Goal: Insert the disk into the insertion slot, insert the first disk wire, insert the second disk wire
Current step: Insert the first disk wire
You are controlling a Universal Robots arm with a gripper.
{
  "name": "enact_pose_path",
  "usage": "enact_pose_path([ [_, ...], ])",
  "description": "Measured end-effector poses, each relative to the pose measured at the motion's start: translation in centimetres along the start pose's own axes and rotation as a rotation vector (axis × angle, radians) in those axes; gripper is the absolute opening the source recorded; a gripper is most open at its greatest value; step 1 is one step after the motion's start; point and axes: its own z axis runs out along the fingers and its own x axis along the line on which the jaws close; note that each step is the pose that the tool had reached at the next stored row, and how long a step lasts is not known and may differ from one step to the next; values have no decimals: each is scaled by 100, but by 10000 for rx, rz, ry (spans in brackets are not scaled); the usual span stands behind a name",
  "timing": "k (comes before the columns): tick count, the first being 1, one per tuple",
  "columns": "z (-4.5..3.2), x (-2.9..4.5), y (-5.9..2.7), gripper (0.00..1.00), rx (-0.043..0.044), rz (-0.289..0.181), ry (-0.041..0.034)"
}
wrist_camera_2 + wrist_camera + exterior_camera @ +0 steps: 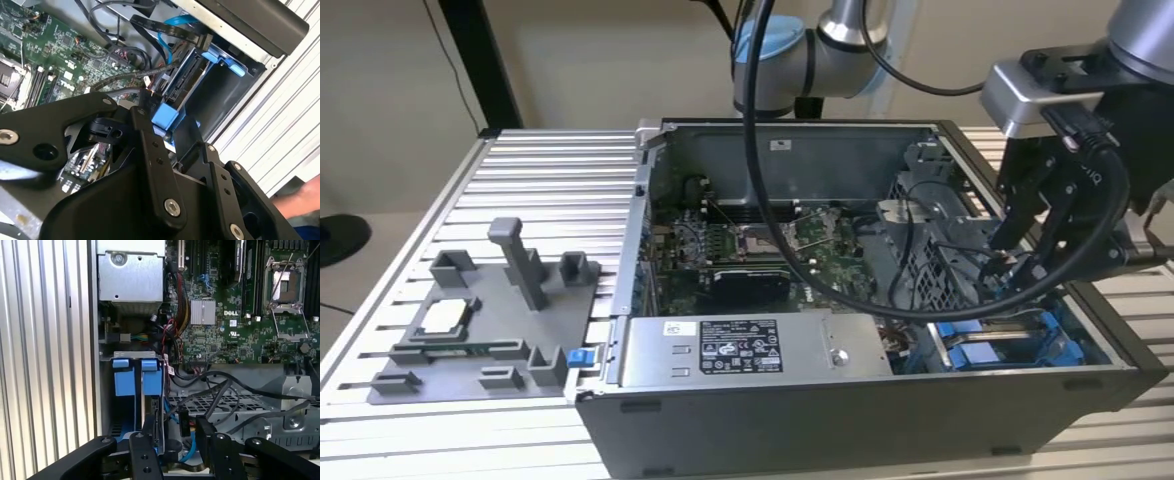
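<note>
The disk stands on edge inside the insertion slot, and its two blue carrier tabs show at the bay's mouth. In the second wrist view the disk runs back into the bay. My gripper hangs at the disk's connector end with its black fingers apart. A black wire plug hangs loose between them. A blue carrier tab sits right at one fingertip, and a blue cable loops above it. In the exterior view the gripper reaches down into the case at its right side.
The open case holds a green motherboard, a grey labelled power-supply box and a perforated cage draped with black cables. A grey fixture lies on the ribbed aluminium table at the exterior view's left. A hand shows beside the case.
</note>
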Motion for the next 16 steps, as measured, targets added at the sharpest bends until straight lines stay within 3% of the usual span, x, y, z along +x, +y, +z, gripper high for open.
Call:
enact_pose_path([
  [5,42,0,2,100,0,0,-14],
  [6,43,0,2,100,-2,1,-47],
  [8,46,-1,5,100,-6,9,-208],
  [9,46,-1,6,100,-7,11,-248],
  [14,46,0,7,100,-8,12,-278],
  [16,50,0,8,100,-10,16,-374],
])
